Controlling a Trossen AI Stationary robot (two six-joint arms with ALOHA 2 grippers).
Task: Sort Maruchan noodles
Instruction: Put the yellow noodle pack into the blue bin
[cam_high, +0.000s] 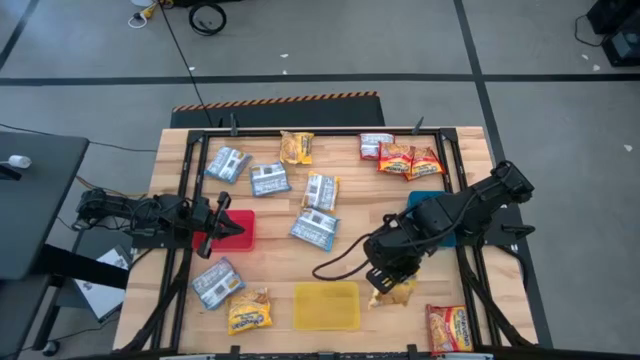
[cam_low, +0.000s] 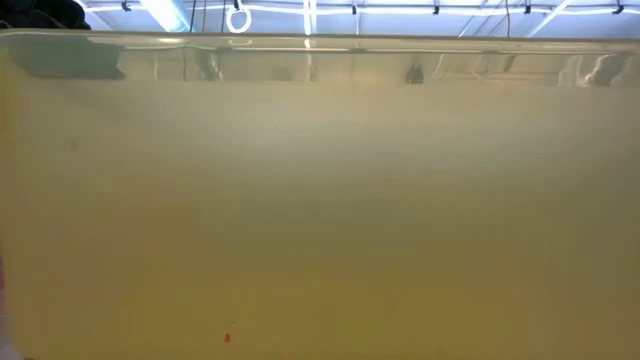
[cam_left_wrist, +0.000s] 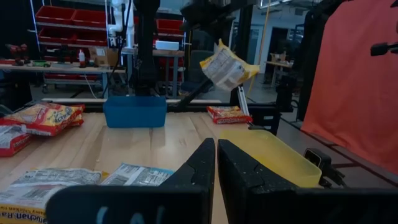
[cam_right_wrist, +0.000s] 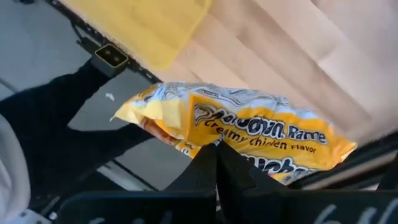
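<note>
Maruchan noodle packets lie flat across the wooden table: blue-and-white ones in the middle and left, yellow ones and red ones. My right gripper is shut on one yellow packet, held in the air to the right of the yellow tray. That packet also shows in the left wrist view. My left gripper waits shut and level over the red tray, touching nothing. My right gripper pinches the yellow packet at one long edge, about midway along it, between its two fingers. The fingers come from above, slanting down. The packet is lifted clear of the table and sits tilted below the gripper.
A blue tray lies partly under my right arm. A red packet lies at the near right corner. A black frame borders the table. The low view is filled by the yellow tray's wall.
</note>
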